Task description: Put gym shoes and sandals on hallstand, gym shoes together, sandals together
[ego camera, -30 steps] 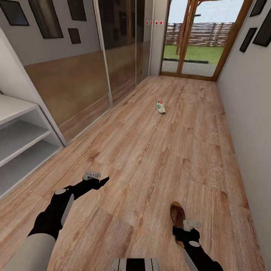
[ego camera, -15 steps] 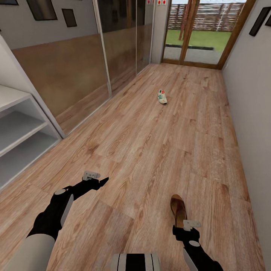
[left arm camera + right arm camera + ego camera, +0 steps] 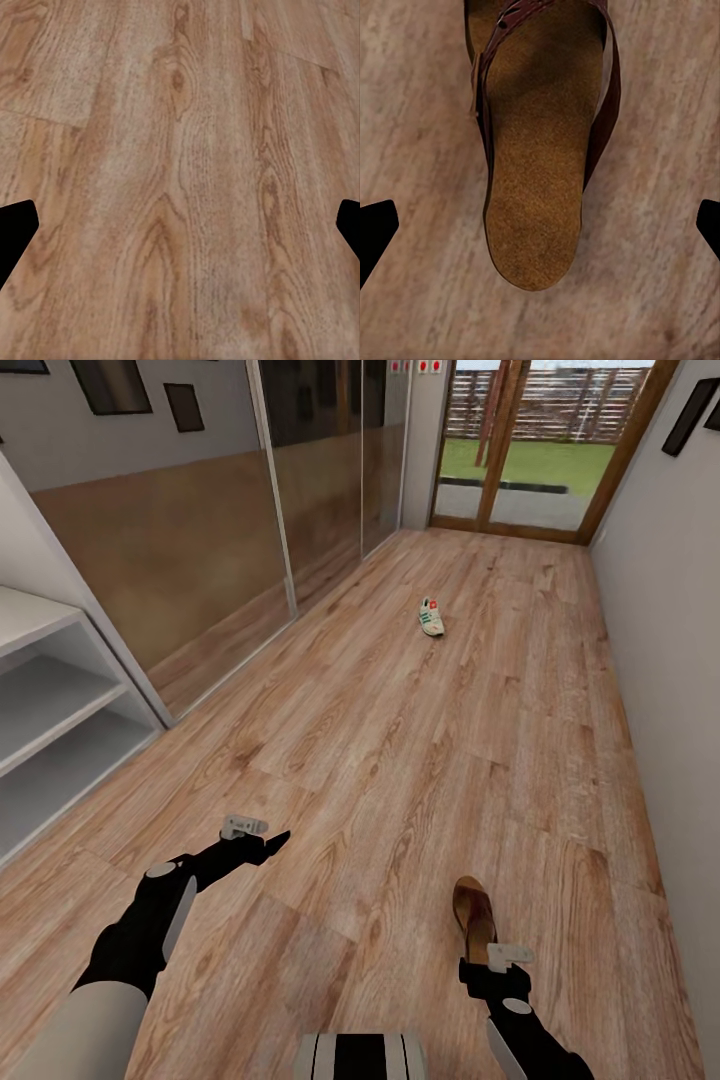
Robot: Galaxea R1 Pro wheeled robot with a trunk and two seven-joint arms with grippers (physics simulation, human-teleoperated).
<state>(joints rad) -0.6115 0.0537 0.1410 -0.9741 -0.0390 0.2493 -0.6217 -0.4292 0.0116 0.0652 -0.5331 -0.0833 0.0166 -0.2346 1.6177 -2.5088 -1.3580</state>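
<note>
- The corridor floor (image 3: 400, 760), light brown wood-grain planking with dark knots, is running from the robot toward a glazed door (image 3: 530, 455) at the far end, with grass and a fence showing beyond it.
- Mirrored sliding panels (image 3: 200, 530) are lining the left wall and reflecting the planks; dark picture frames (image 3: 185, 405) are hanging above them, and a plain grey wall (image 3: 660, 660) is closing the right side.
- The hallstand (image 3: 50, 710), pale grey-white with two open shelf levels, is standing at the left edge against that wall, and its visible shelves are lying bare.
- One gym shoe (image 3: 431, 617), white with green stripes, is lying on the floor far down the corridor, well apart from both arms.
- One sandal (image 3: 472, 915), brown with a reddish strap, is lying on the planks just ahead of the right end effector (image 3: 508, 958); in the right wrist view the sandal (image 3: 540, 150) is sitting between the two dark fingertips (image 3: 375, 232), which are standing wide apart and gripping nothing.
- The left end effector (image 3: 245, 827) is hovering over bare floor near the left; in its wrist view the fingertips (image 3: 15, 232) are spread wide over bare planks (image 3: 180, 180), holding nothing.
</note>
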